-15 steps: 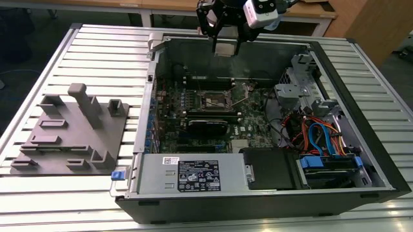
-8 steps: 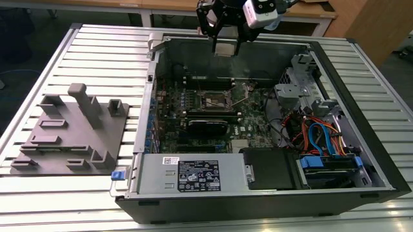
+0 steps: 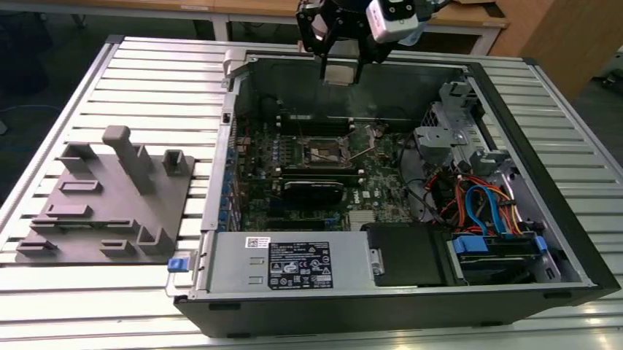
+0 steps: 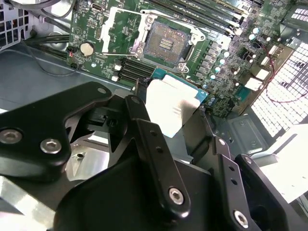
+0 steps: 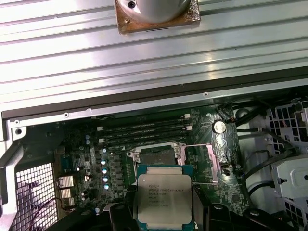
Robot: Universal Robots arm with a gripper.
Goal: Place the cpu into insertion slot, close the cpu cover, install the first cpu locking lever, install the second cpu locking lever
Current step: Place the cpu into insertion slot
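Gripper (image 3: 341, 67) is hanging in open air over the far rim of the open PC case (image 3: 545, 138), with nothing crowding it up there and free space on every side. Its black fingers (image 4: 155, 144) are clamping the cpu (image 4: 171, 108) by two opposite edges, so the chip is sitting right between the tips, its pale metal top facing the first wrist view.

Going down from there, the insertion slot (image 4: 166, 43) is lying on the green motherboard, clearly apart from the chip and lower than it. Its dark pin field is showing inside the silver rim, because the cpu cover (image 4: 121, 26) is sitting flipped open just beside it. A thin wire locking lever (image 4: 120, 56) is sticking out alongside.

It's getting tighter around the socket. The long memory slots (image 5: 144, 129) are running just beside it on one side, and a black card (image 3: 311, 191) is lying near the other. On the exterior view's right, a drive cage with a bundle of orange and blue cables (image 3: 482, 200) is filling that end of the case. The grey power supply (image 3: 282, 264) is boxing in the near end, and the case walls are standing all round.

The whole thing is resting on a slatted aluminium table (image 3: 146, 80). A grey fixture block (image 3: 107, 197) is sitting on the exterior view's left, well apart from the gripper. Wooden desks (image 3: 457, 22) are standing beyond the table's far edge.
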